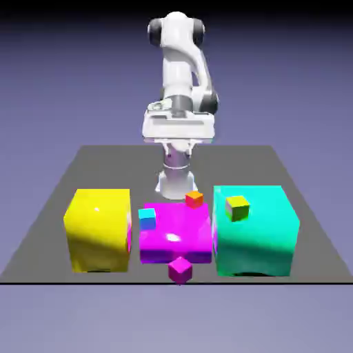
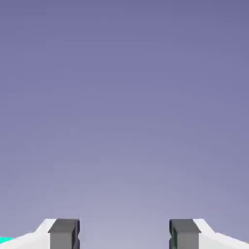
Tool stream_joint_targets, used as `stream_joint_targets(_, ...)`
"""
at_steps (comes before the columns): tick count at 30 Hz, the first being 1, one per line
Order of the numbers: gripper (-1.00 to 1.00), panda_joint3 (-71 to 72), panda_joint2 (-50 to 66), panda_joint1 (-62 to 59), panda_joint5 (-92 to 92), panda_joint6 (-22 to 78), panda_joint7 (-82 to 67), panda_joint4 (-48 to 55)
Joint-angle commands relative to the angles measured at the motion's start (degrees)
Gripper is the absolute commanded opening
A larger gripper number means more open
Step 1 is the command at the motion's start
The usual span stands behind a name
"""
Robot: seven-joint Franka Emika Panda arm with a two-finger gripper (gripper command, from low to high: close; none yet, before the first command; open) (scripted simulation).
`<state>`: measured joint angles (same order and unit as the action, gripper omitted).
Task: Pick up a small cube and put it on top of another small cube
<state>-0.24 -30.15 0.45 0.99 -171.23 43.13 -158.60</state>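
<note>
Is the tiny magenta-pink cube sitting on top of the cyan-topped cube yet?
No: the small magenta-pink cube lies on the table in front of the big magenta block, while the cyan-topped cube stands bare.

Magenta-pink small cube (image 1: 180,269) on table, cyan-topped cube (image 1: 147,218) apart

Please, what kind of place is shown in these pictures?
It looks like a rendered simulation, not a real room: a grey table floating before a plain blue-violet backdrop, glossy coloured blocks such as the big yellow block, and a white robot arm.
</note>
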Motion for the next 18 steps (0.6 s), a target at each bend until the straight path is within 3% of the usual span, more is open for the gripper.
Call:
stream_joint_targets(1,0.00,-0.2,2.1,-0.2,0.8,2.3,0.6,2.0)
stream_joint_targets(18,0.00,-3.5,37.4,-3.5,14.8,41.4,10.0,35.8)
